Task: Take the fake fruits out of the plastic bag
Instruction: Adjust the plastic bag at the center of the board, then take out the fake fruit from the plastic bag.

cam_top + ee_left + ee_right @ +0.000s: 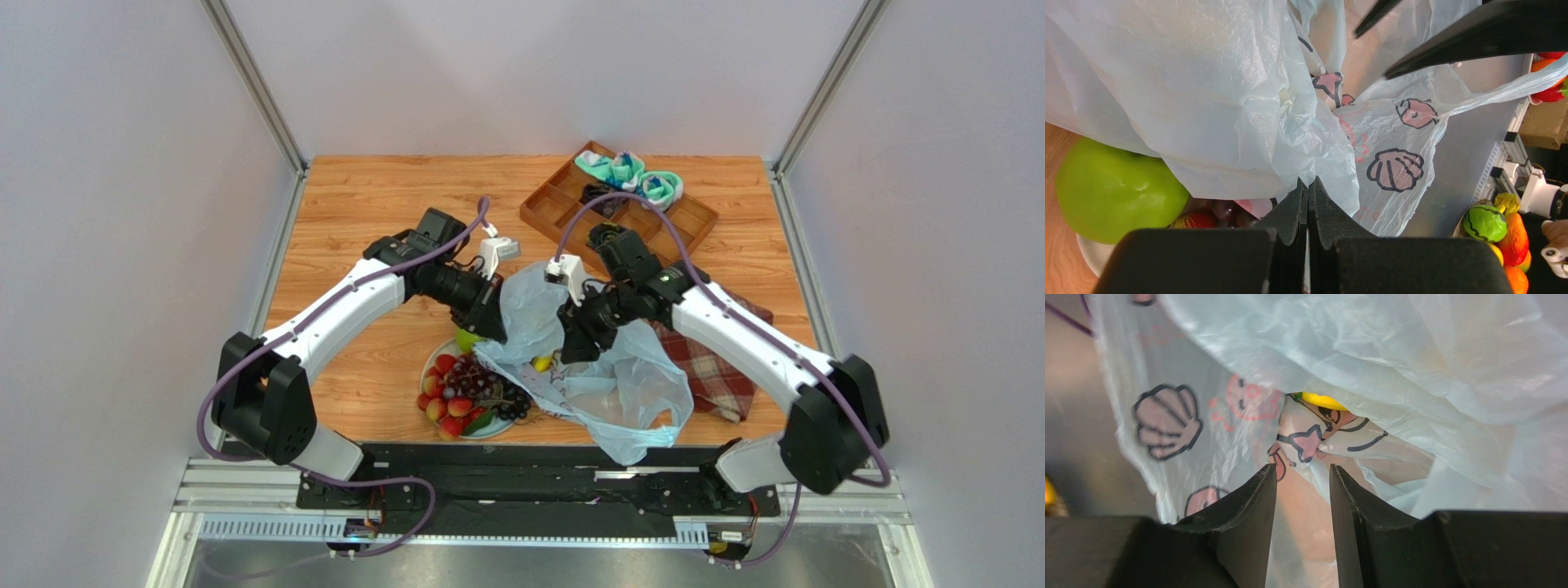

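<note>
Black and pressed flat together, the left tool (1309,182) pinches a fold of the plastic bag (620,386) at the bag's left edge and lifts this edge off the worktop (368,208). I judge that it holds the film up so that the mouth of the bag is wide for the other arm.

Just left of the bag, partly under the lifted film, there is a white plate (1089,260). On it lie the green apple (1112,187), close against the film, then the cluster of red fruits (444,404) and the dark grape bunch (503,398). These fake fruits are out of the bag, so this part of the task looks done.

Near the middle of the bag, the yellow banana (1321,401) shows through a gap between the folds. It is the only fruit I can see inside.

The right tool (1302,470) points into the bag's mouth toward the banana. Its two fingers stand apart with a narrow gap, and I see nothing held between them. A fold with a star print lies in front of the tips, and the banana is beyond it, not touched. The next move, in my judgement, is to pass this fold and close on the banana. The danger is to catch the thin film together with the fruit.

At the right of the bag lies a red plaid cloth (718,374), not part of the task.
</note>
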`<control>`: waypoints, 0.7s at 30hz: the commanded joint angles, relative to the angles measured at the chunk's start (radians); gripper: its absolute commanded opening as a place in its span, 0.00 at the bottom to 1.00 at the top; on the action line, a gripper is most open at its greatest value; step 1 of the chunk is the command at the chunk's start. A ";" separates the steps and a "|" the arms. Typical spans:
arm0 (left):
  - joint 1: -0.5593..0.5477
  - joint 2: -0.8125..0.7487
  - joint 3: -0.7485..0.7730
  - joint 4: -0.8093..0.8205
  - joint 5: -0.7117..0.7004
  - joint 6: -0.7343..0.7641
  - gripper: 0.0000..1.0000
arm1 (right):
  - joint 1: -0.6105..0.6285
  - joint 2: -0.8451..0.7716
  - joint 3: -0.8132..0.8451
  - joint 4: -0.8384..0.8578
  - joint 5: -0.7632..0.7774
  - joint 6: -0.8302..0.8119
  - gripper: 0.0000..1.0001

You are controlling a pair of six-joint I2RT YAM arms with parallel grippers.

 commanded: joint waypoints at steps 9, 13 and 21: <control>-0.007 0.019 0.048 -0.018 0.048 0.049 0.00 | -0.013 0.246 0.088 0.190 0.015 0.605 0.72; -0.029 0.016 0.027 -0.017 0.061 0.043 0.00 | -0.013 0.283 0.082 0.222 0.050 0.708 0.72; -0.053 0.028 0.042 -0.014 0.065 0.036 0.00 | -0.013 0.297 0.088 0.201 0.087 0.728 0.59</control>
